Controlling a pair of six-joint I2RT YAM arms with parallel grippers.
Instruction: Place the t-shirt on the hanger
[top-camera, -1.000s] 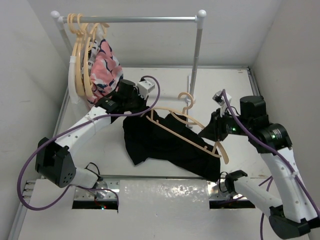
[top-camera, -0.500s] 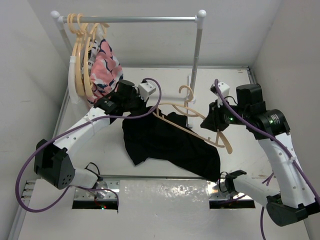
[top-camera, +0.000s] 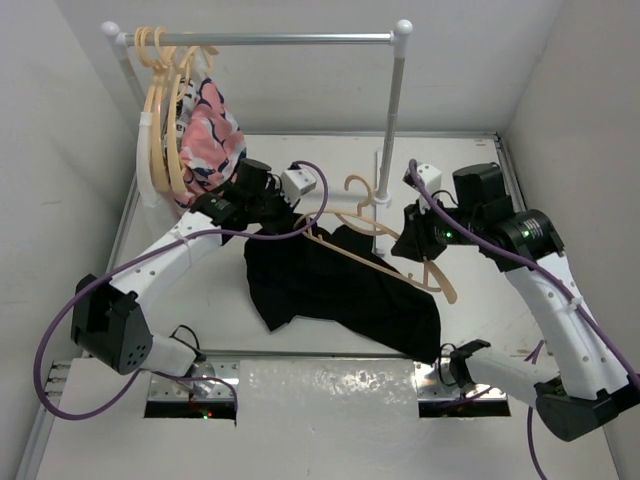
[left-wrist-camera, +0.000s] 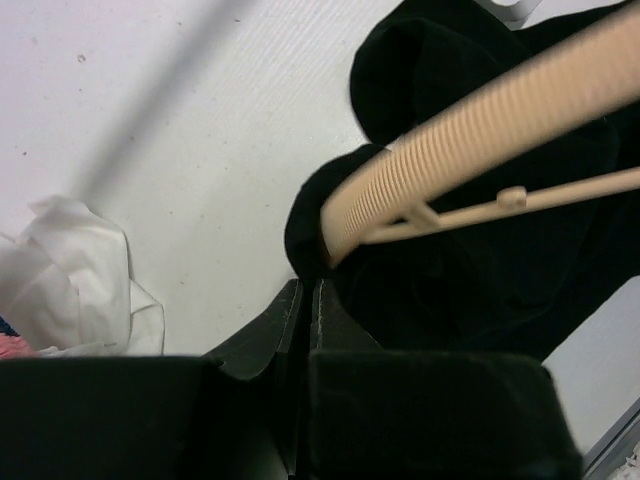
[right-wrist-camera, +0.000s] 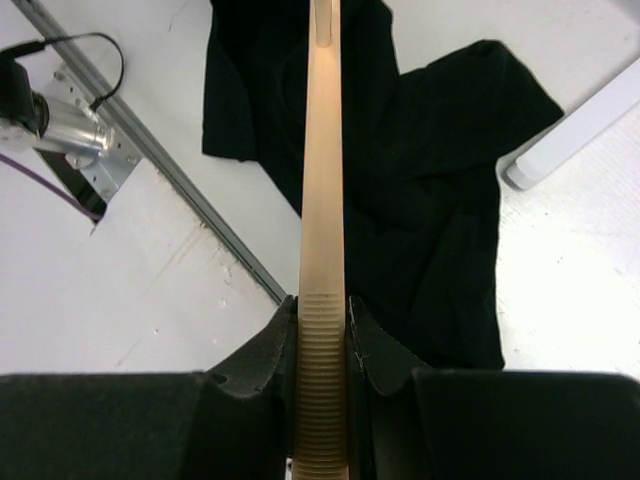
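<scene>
— Black short-sleeved fabric t-shirt (top-camera: 330, 285), overhead view: position?
— Crumpled on the white table (top-camera: 200, 300) between the two arms. Its upper-left corner is drawn up to the left gripper (top-camera: 298, 224). The thin cream triangular hanger (top-camera: 437, 280) lies slantwise across the shirt, its left tip at that raised corner.
— And the right gripper (top-camera: 412, 248)?
— Set on the hanger's right arm, over the shirt's right side. Behind stands a metal clothes rail (top-camera: 270, 39). At its left end hang a bunch of cream hangers (top-camera: 160, 110) and a pink, white and navy patterned garment (top-camera: 210, 135).
— Left wrist view?
— The left gripper (left-wrist-camera: 308, 290) has its jaws pressed fully together, the tips meeting the edge of the t-shirt (left-wrist-camera: 480, 260). It appears to nip the fabric, though black on black blurs the contact. The ribbed end of the hanger (left-wrist-camera: 450, 140) sits just above the tips, against the cloth. A white cloth bundle (left-wrist-camera: 70, 270) lies at the left.
— Right wrist view?
— The right gripper (right-wrist-camera: 322, 305) stands narrowly parted, clamped on the ribbed arm of the hanger (right-wrist-camera: 322, 180). That arm runs straight away over the t-shirt (right-wrist-camera: 430, 170). A white rack foot (right-wrist-camera: 560, 140) lies just beside the shirt on the right. A metal edge strip (right-wrist-camera: 150, 150) crosses the table on the left.
</scene>
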